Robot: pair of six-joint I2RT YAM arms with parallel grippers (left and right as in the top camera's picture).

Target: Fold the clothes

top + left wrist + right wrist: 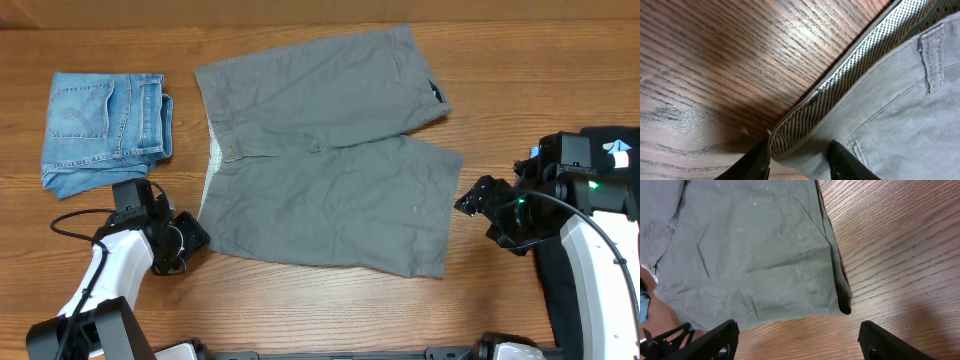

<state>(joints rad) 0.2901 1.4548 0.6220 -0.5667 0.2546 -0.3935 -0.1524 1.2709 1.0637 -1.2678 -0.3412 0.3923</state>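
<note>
The grey cotton shorts [330,150] lie flat in the middle of the table, waistband to the left, legs to the right. My left gripper [190,240] sits at the near-left waistband corner. In the left wrist view its open fingers [799,162] straddle the waistband edge, where the pale speckled lining [850,75] shows. My right gripper [478,200] is open and empty just right of the near leg hem. In the right wrist view its fingers [797,340] hover over bare wood in front of the hem [790,295].
Folded blue denim shorts [105,125] lie at the far left of the wooden table [560,80]. A black pad [615,140] lies at the right edge, under the right arm.
</note>
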